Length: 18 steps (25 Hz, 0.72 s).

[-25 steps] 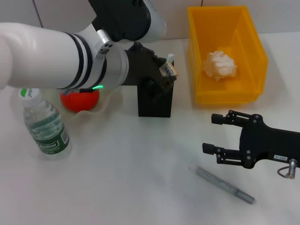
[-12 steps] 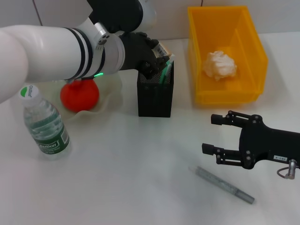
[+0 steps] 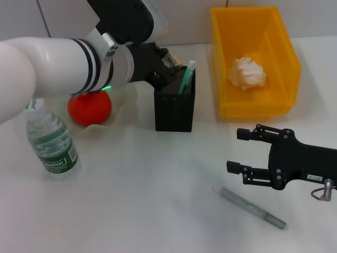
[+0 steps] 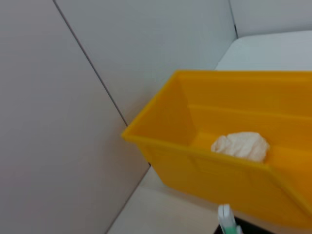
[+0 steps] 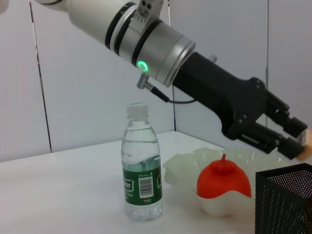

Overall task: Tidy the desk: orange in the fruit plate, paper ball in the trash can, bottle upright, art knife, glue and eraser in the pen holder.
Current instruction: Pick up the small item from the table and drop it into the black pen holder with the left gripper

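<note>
Step in hand: eraser (image 3: 171, 59) held pinched in left pincer (image 3: 167, 62) just above pen holder (image 3: 174, 108) rim. Right pincer (image 3: 243, 150) parked open, empty, above desk (image 3: 142, 195). Next, by judgement: eraser centred over opening, then released.

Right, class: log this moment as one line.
left claw: holds tan eraser at black mesh pen holder rim | right claw: open, near grey art knife | red-orange fruit: in white wavy plate

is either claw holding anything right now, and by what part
Left claw pinches the tiny tan eraser block at its fingertips; gripped part hidden. Open right claw holds nothing.
</note>
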Each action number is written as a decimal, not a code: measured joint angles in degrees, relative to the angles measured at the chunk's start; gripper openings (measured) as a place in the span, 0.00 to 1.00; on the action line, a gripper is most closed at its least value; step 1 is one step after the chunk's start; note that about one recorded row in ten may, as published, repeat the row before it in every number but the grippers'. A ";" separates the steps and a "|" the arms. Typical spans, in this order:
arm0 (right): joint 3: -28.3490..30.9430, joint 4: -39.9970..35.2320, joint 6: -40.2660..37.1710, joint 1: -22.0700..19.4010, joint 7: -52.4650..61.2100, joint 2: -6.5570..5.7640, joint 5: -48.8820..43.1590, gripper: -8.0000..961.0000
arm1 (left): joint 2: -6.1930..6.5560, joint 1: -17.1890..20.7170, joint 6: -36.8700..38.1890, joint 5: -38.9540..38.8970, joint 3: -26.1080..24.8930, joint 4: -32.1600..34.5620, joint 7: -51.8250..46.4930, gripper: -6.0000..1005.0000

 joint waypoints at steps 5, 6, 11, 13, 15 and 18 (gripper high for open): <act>0.00 0.00 0.02 0.01 0.02 0.02 0.01 0.80 | 0.00 0.08 -0.13 -0.13 0.24 -1.57 0.34 0.39; 0.00 0.00 0.02 0.01 0.02 0.04 0.01 0.80 | 0.00 0.16 -0.15 -0.14 0.58 -1.79 0.44 0.39; 0.00 0.00 -0.05 0.01 0.03 0.06 0.13 0.80 | 0.00 0.17 -0.22 -0.17 1.02 -2.23 0.53 0.40; 0.00 0.00 -0.09 0.01 0.03 0.08 0.17 0.80 | 0.00 0.17 -0.22 -0.17 1.02 -2.23 0.53 0.40; 0.00 0.00 -0.11 -0.01 0.03 0.08 0.20 0.80 | 0.01 0.10 -0.98 -0.25 1.03 -2.43 0.56 0.40; 0.00 0.00 -0.21 -0.19 0.03 0.09 0.59 0.80 | 0.01 0.10 -1.27 -0.28 1.03 -2.45 0.55 0.40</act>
